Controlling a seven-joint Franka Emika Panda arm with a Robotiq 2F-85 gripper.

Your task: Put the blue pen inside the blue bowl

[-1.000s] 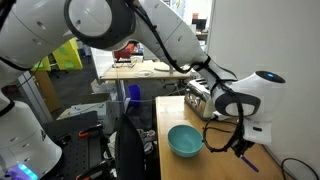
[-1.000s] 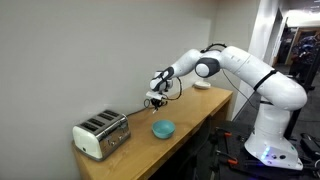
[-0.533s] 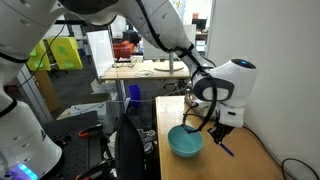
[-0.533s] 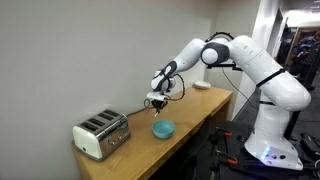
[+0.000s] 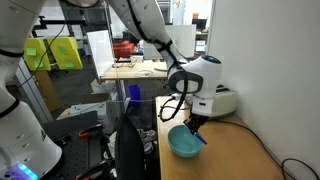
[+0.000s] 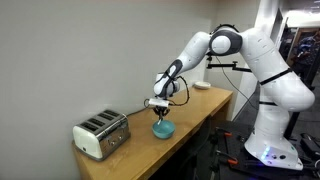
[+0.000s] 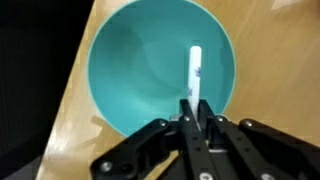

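Directly beneath the black two-finger gripper [image 7: 193, 112] lies the round, smooth teal-blue bowl [image 7: 108, 60]. The jaws are pinched almost together on the near end of the thin, pale bluish-white pen [image 7: 195, 72]. In the wrist view the rest of the pen juts out ahead of the fingertips over the bowl's inside, towards its far wall. We cannot tell whether its tip touches the bowl.

We think the main risk is in the letting go. Dropped end-first from height, the pen could bounce, topple against the rim and slide out onto the light wooden table [image 6: 196, 112]. If we push lower instead, the tip could jam on the bowl's floor and either shove the bowl or twist the pen in the grip. The bowl sits near the table's edge, just beside the gripper in the wrist view, so a shove that way would be costly.

Off to one side of the gripper, well apart, stands the silver boxy toaster [image 6: 101, 134]. A curved black cable [image 5: 291, 164] lies farther off on the table. Neither is in the way, and nothing sits between pen and bowl.
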